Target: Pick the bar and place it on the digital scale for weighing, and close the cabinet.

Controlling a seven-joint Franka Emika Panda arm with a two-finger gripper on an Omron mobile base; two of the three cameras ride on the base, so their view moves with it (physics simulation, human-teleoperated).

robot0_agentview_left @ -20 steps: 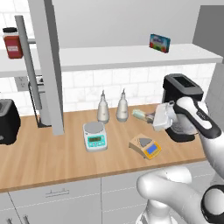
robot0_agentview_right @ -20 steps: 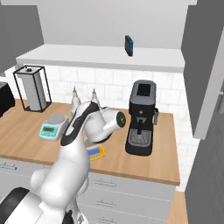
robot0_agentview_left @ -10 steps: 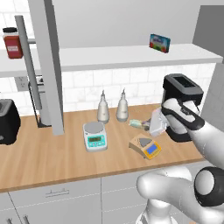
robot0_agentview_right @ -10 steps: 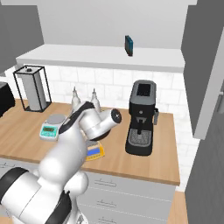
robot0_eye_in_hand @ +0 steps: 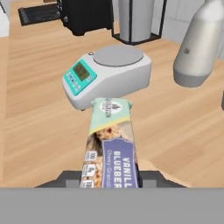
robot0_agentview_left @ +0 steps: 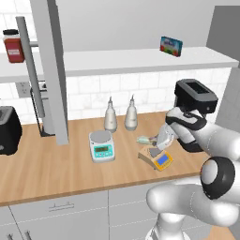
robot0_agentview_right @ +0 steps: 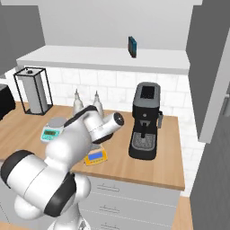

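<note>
My gripper (robot0_agentview_left: 155, 139) is shut on the bar (robot0_agentview_left: 143, 139), a pale mint and purple wrapper that sticks out to the left. It hangs a little above the left back edge of the digital scale (robot0_agentview_left: 158, 159), a tan wedge with a grey plate and a blue display. In the hand view the bar (robot0_eye_in_hand: 111, 144) points away from me toward a white scale (robot0_eye_in_hand: 107, 74). The arm hides much of the digital scale (robot0_agentview_right: 96, 156) in the right base view. The cabinet door (robot0_agentview_left: 50, 70) stands open at the left, edge-on, with its silver handle (robot0_agentview_left: 29, 65).
The white scale (robot0_agentview_left: 102, 146) sits left of the tan one. Two grey bottles (robot0_agentview_left: 121, 115) stand behind them. A black coffee machine (robot0_agentview_right: 144, 121) is at the right. On the shelf are a blue box (robot0_agentview_left: 170, 46) and a red jar (robot0_agentview_left: 13, 46). A toaster (robot0_agentview_left: 7, 130) is far left.
The arm has swung left and down, carrying the bar from left of the coffee machine to just above the tan scale. The gripper has stayed shut on it.
</note>
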